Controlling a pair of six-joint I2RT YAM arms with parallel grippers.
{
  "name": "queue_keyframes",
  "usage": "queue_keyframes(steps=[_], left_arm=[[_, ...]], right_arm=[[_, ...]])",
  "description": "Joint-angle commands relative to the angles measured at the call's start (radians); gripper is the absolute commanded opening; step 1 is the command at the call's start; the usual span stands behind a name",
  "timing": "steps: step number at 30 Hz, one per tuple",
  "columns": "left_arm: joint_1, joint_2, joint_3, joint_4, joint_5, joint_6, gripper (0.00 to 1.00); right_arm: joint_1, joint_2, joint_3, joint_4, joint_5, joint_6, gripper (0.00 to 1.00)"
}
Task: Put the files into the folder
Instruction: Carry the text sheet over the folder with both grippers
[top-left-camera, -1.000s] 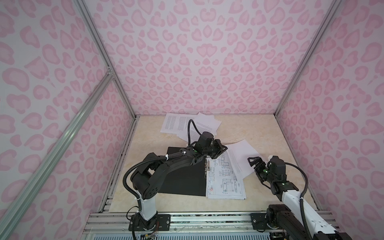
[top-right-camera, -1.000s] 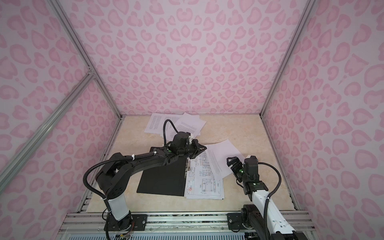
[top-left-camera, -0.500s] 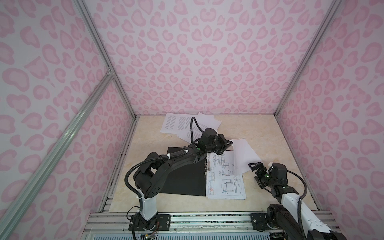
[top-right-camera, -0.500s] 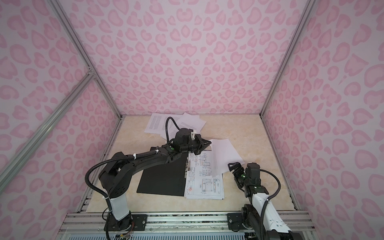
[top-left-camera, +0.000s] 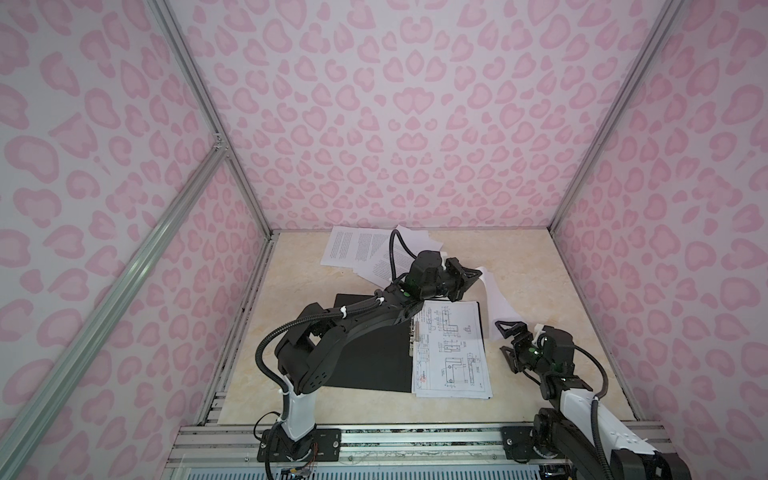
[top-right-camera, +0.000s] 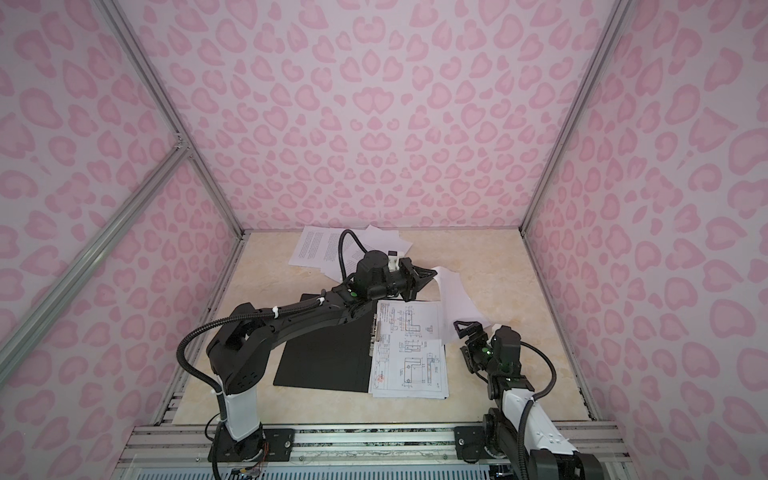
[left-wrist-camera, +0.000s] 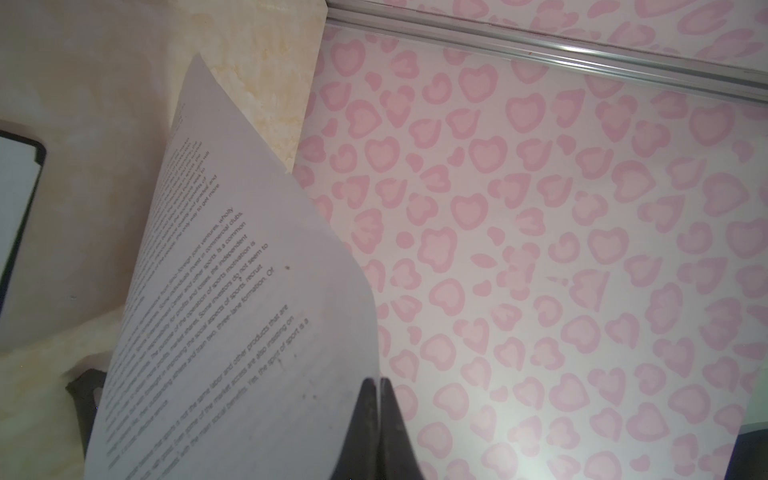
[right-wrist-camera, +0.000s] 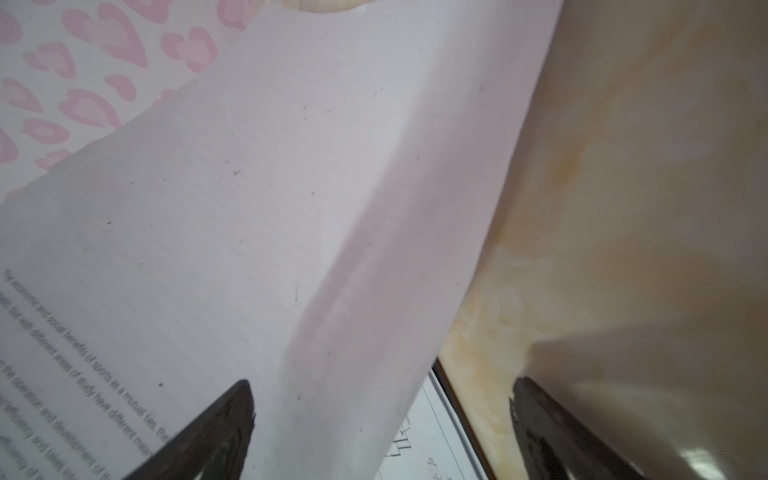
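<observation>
Jaws of the left gripper were pinched shut on the upper edge of a printed sheet, which hung curled above the table just beyond the folder's far right corner. The sheet's lower end reached the right gripper, whose jaws stood wide apart. In the right wrist view the paper crossed in front of them, and contact could not be discerned. The folder lay open, black inside up, toward the front of the table. A drawing sheet rested on its right half beside the spine clip. More text sheets lay overlapped at the far edge.
</observation>
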Motion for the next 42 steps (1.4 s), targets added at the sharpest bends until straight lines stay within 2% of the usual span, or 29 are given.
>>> queue_keyframes(steps=[1,5,8,17,23,24,25,28,30,36,38,42], left_arm=[[-0.009,0.011,0.007,0.067,-0.009,-0.05,0.03],[-0.012,-0.011,-0.026,0.088,-0.024,-0.061,0.03],[-0.012,-0.028,-0.064,0.094,-0.034,-0.062,0.03],[-0.012,-0.058,-0.109,0.095,-0.065,-0.055,0.03],[-0.002,-0.084,-0.144,0.104,-0.079,-0.03,0.03],[0.005,-0.092,-0.14,0.093,-0.072,-0.005,0.07],[0.013,-0.099,-0.134,0.074,-0.061,0.028,0.17],[0.042,-0.158,-0.145,-0.003,-0.059,0.159,0.55],[0.06,-0.219,-0.167,-0.058,-0.077,0.285,0.99],[0.126,-0.388,-0.176,-0.238,-0.054,0.613,0.98],[0.159,-0.456,-0.154,-0.365,-0.059,0.757,0.98],[0.224,-0.552,-0.121,-0.57,0.006,0.955,0.98]], right_arm=[[-0.008,0.007,-0.015,0.13,-0.009,0.071,0.97],[-0.031,0.025,-0.03,0.232,-0.007,0.113,0.94],[-0.041,0.027,-0.027,0.266,0.005,0.132,0.88],[-0.067,-0.05,-0.03,0.163,0.042,0.121,0.37],[-0.072,-0.077,0.012,0.073,0.039,0.059,0.0],[-0.072,-0.088,0.036,0.025,0.037,0.029,0.0],[-0.072,-0.099,0.059,-0.011,0.036,0.004,0.0],[-0.069,-0.128,0.152,-0.134,0.014,-0.097,0.0],[-0.068,-0.132,0.213,-0.205,-0.012,-0.161,0.0],[-0.032,-0.078,0.383,-0.305,-0.112,-0.304,0.0],[0.01,-0.053,0.444,-0.307,-0.129,-0.331,0.0],[0.127,0.029,0.56,-0.325,-0.147,-0.352,0.0]])
